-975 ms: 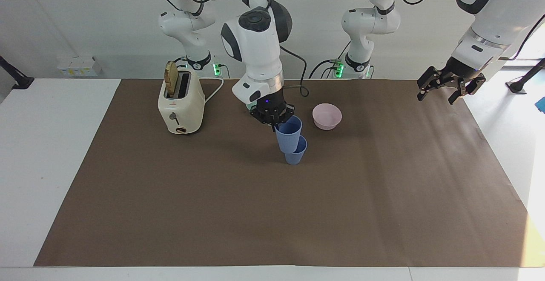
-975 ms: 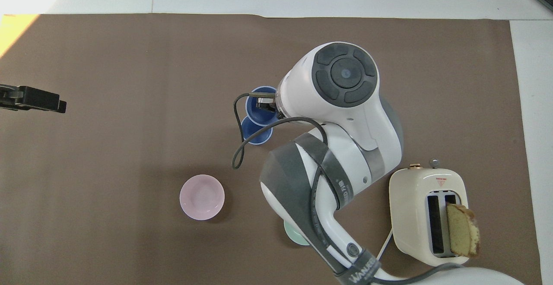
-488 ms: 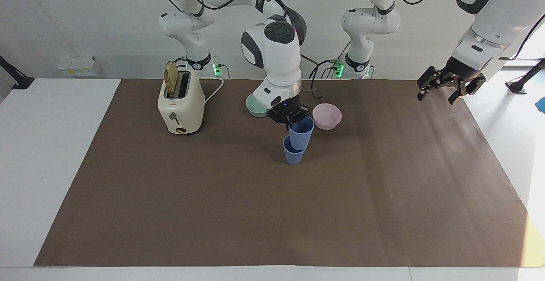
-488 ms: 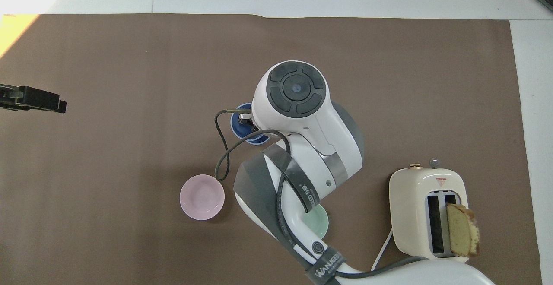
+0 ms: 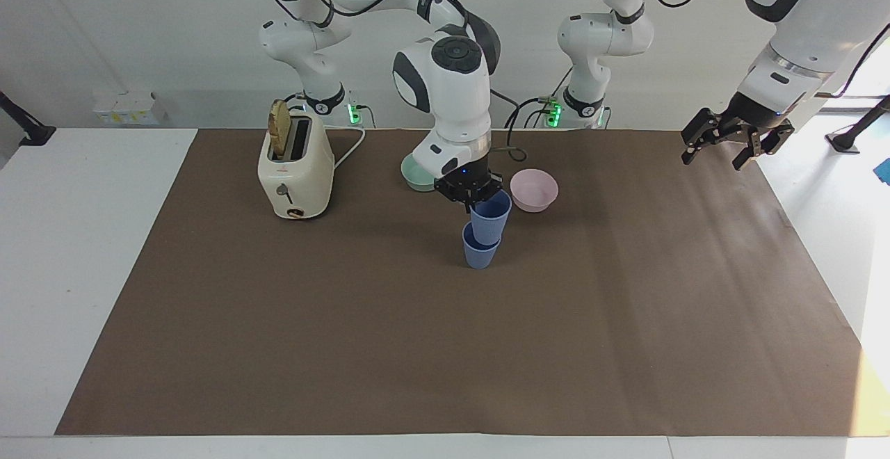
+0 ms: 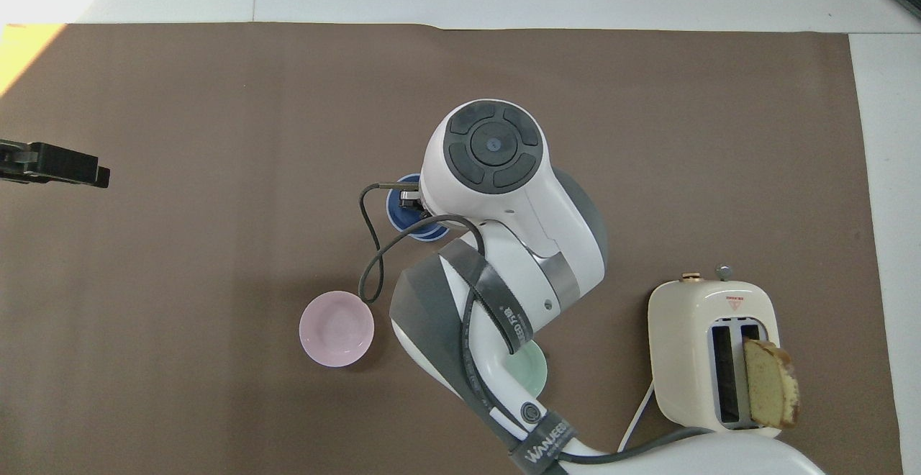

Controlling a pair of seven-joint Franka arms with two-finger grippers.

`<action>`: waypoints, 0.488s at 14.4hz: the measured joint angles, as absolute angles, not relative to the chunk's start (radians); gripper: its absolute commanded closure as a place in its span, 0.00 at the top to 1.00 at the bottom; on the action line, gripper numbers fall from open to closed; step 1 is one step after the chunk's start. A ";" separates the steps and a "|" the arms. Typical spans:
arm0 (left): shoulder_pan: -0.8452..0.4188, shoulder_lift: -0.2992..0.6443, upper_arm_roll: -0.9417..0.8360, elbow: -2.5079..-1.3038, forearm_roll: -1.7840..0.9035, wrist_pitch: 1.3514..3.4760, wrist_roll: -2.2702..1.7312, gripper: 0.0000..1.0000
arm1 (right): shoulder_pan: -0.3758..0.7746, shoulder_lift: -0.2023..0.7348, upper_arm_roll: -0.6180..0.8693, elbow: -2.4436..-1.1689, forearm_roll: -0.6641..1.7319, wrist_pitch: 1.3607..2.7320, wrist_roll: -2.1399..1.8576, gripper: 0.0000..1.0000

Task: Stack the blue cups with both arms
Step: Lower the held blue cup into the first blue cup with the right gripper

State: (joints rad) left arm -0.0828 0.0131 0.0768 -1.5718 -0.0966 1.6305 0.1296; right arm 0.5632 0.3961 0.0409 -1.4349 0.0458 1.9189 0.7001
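Near the middle of the brown mat (image 5: 417, 348) we see one blue cup (image 5: 478, 250) standing upright on the mat, and a second blue cup (image 5: 489, 217) sitting with its base inside the mouth of the first, tilted a little toward the pink bowl (image 5: 534, 190). Our right gripper (image 5: 471, 198) hangs directly over this pair with its fingers clamped together on the rim of the upper blue cup, at the side of the rim nearest the toaster. From overhead, the right arm's wrist covers most of both cups, so only a blue crescent of rim (image 6: 403, 210) shows beside it. Just nearer the robots than the cups, the pink bowl stands toward the left arm's end and the teal-green bowl (image 5: 416, 175) toward the right arm's end, partly hidden by the right arm. A cream toaster (image 5: 295, 170) with a slice of bread (image 5: 279, 130) standing in one slot sits closer still to the right arm's end. Our left gripper (image 5: 726, 145) waits in the air over the mat's edge at the left arm's end, its fingers spread apart and holding nothing.
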 measured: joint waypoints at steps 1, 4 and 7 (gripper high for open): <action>-0.083 0.013 0.076 -1.572 -0.097 1.630 0.130 1.00 | 0.563 0.396 0.040 -1.436 0.045 1.913 0.700 0.00; -0.083 0.013 0.076 -1.571 -0.097 1.630 0.130 1.00 | 0.558 0.397 0.038 -1.440 0.045 1.909 0.700 0.00; -0.083 0.013 0.076 -1.571 -0.097 1.631 0.130 1.00 | 0.556 0.401 0.037 -1.446 0.045 1.911 0.700 0.00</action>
State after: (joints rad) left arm -0.0828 0.0131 0.0758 -1.5712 -0.0966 1.6306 0.1296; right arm 0.5565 0.4010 0.0372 -1.4463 0.0448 1.9107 0.7002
